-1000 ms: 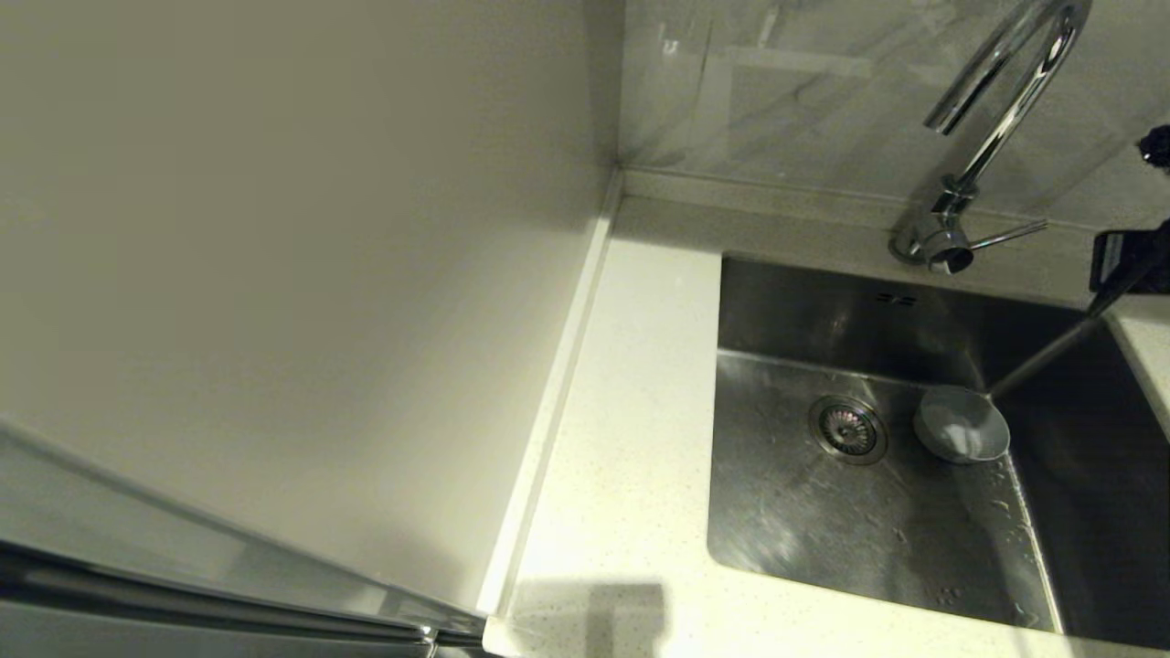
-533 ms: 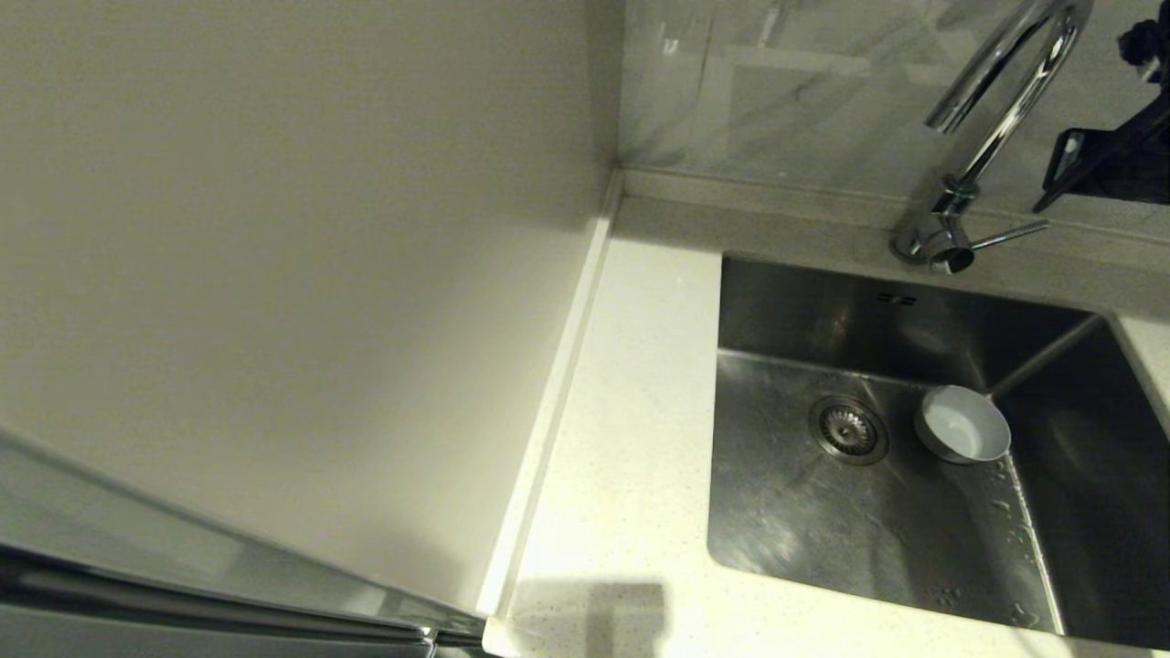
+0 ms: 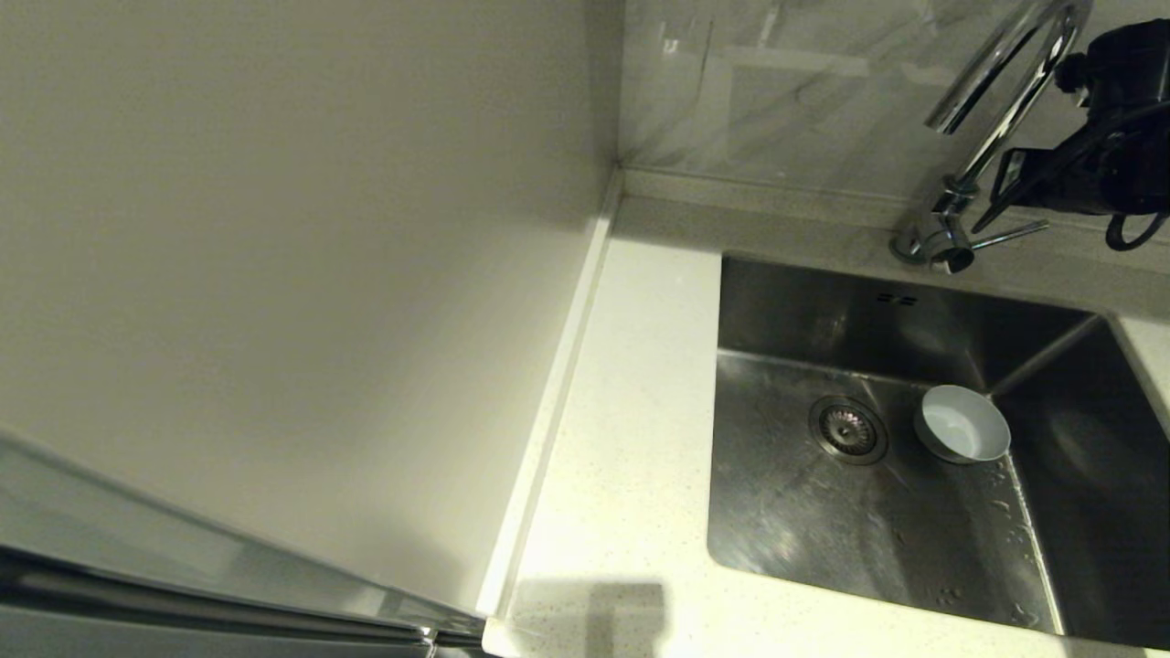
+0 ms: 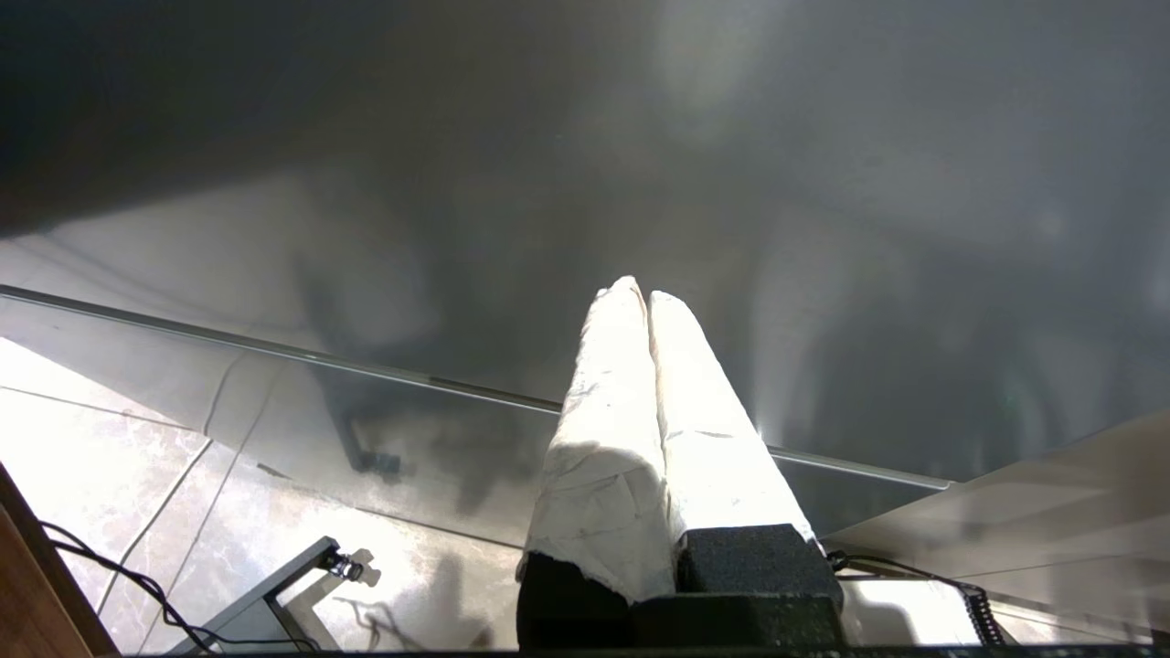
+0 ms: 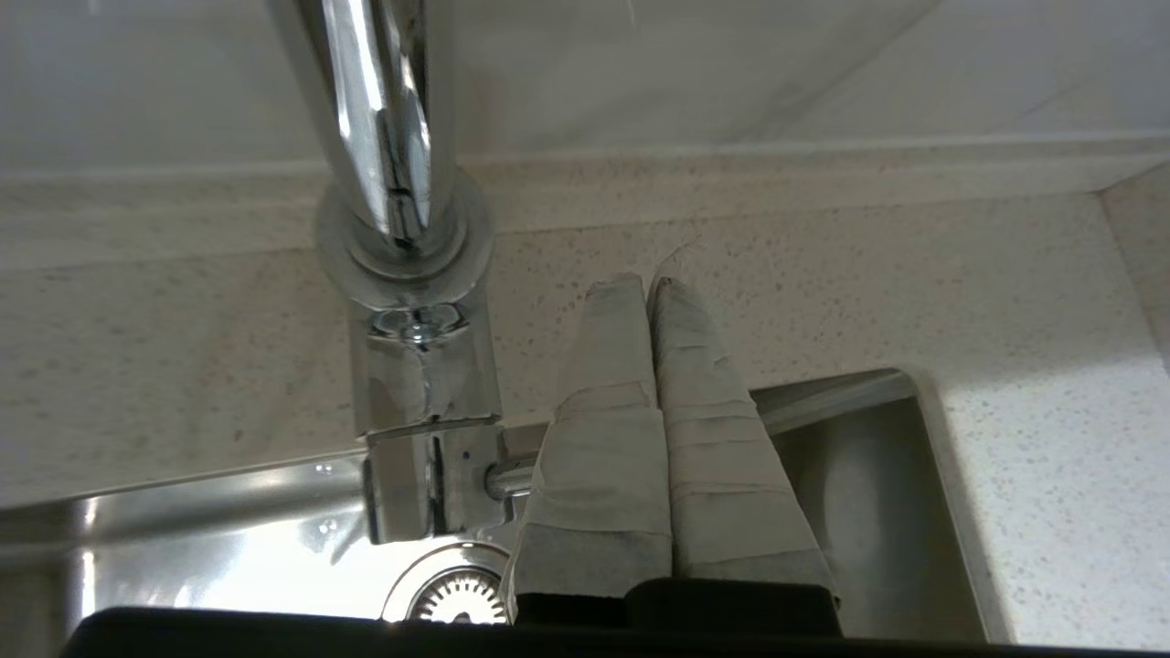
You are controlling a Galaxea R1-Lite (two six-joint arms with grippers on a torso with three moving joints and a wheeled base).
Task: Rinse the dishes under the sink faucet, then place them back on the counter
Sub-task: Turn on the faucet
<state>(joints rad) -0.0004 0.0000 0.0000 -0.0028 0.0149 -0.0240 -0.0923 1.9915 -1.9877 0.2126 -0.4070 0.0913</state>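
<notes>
A pale grey-blue bowl point(image 3: 962, 424) sits upright on the sink point(image 3: 804, 311) floor, just right of the round strainer drain point(image 3: 847, 429). The pink and white bowls are out of view. The chrome faucet point(image 3: 1001, 100) rises at the back, its thin lever point(image 3: 1013, 235) pointing right. My right gripper point(image 3: 1010, 178) hovers just above that lever, beside the faucet stem. In the right wrist view this gripper point(image 5: 647, 285) is shut and empty, covering most of the lever point(image 5: 510, 477) next to the faucet point(image 5: 402, 228). My left gripper point(image 4: 640, 294) is shut and empty, parked low and away from the sink.
The cream speckled counter point(image 3: 631, 411) runs along the sink's left side to a raised back edge. A plain beige wall panel point(image 3: 292, 274) stands to the left. Two overflow slots point(image 3: 896, 299) mark the sink's back wall. Water drops lie on the sink floor.
My right gripper has moved left from above the sink's right side to the faucet, ending above the lever. The bowl has not moved.
</notes>
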